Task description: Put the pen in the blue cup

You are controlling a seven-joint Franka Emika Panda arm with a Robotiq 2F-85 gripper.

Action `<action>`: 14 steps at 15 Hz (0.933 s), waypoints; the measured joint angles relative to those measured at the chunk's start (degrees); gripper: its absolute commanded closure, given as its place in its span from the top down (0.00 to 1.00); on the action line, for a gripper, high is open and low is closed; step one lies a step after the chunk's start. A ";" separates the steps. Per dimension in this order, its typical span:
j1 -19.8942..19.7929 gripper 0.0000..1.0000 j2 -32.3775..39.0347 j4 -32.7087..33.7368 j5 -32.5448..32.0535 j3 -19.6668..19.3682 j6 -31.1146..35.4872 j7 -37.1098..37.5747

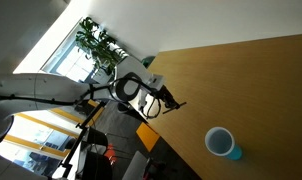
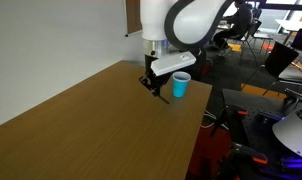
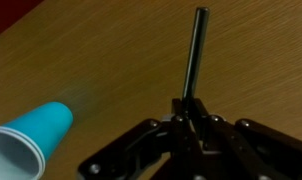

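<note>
Black fingers of the end effector [image 3: 188,110] are closed on the pen [image 3: 196,55] in the wrist view. The pen is gripped near its middle, and its ends stick out over the wood. The blue cup [image 3: 33,143] is cut off at the lower left corner of that view, so only part of its whitish rim shows. In both exterior views the pen shows as a dark rod at the end effector. In an exterior view the cup [image 1: 223,143] stands upright on the bench [image 1: 256,85], well apart from the pen. The bench is plain brown wood. Beyond its edge are a potted plant [image 1: 96,42], a bright window [image 1: 63,55] and a white wall [image 2: 51,40].
</note>
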 measured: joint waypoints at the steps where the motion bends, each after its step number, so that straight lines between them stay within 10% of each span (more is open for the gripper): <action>1: -0.12 0.03 -0.37 1.91 0.05 -0.01 -2.69 -1.92; 14: -0.64 0.03 4.03 14.11 -2.06 -1.11 -8.99 -15.10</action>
